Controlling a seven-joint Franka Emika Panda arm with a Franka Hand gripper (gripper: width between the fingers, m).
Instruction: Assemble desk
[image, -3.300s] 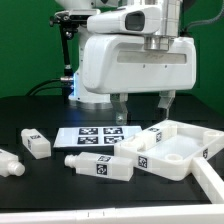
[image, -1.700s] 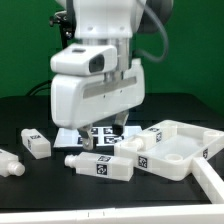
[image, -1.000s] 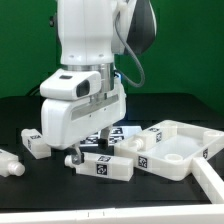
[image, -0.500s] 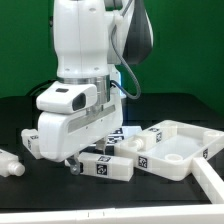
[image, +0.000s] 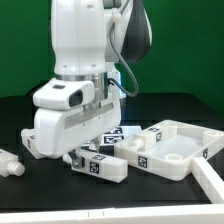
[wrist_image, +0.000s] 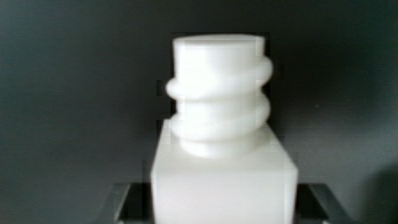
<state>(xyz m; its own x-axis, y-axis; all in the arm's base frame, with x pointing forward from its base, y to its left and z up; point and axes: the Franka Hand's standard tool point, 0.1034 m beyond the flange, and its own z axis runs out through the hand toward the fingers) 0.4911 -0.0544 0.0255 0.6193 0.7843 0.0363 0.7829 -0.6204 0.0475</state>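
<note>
Looking back over the last seconds, you see the arm come down from above the marker board (image: 121, 131) onto the leg (image: 108, 167), which lies on its side near the front edge of the table (image: 150, 203). Over the same stretch the gripper (wrist_image: 219, 208) draws in from wide apart.

In the wrist view its fingers (wrist_image: 128, 206) now stand one on each side of the leg's square block. They sit against its flanks with no gap showing, so you can take this as a clamp on the leg. The leg's ribbed peg points away from the hand, and the leg itself lies flat on the table, not yet raised.

The tabletop panel (image: 192, 131) sits apart from the leg, toward the table's edge on the exterior view's right. It lies rim up, and the corner sockets you can see hold nothing.

For the task, by my reading, the reach is over and the grasp is just made, with no leg fitted in what shows. Your next concern is a clean lift without the block twisting between the fingers. After that comes lining the peg up with a socket.
</note>
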